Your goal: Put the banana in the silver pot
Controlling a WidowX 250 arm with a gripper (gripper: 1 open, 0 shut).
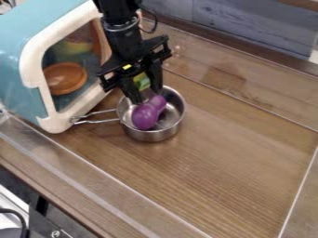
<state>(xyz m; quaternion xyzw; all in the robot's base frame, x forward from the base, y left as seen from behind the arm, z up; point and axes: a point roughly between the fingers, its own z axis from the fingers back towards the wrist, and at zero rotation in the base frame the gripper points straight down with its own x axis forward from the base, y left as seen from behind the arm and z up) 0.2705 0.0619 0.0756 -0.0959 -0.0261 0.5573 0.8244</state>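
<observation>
- While the arm points almost straight down over the silver pot [154, 119], its black fingers [140, 85] stand partly apart with something yellow-green between them; this looks like the banana [145, 82], gripped just above the pot's rim.
- Only a small part of the banana shows; the rest is hidden by the fingers.
- Whether the banana's lower end touches the pot or what lies in it cannot be told.
- The silver pot sits on the wooden counter [236, 139], its thin handle [89, 117] running left toward the toy microwave [50, 65].
- A purple lumpy toy vegetable [148, 113] lies inside the pot, filling much of the bowl.
- The toy microwave is teal with a cream door frame, standing just left of the pot; an orange dish [67, 76] sits inside it behind the window.
- A clear raised edge [74, 158] borders the counter at the front.
</observation>
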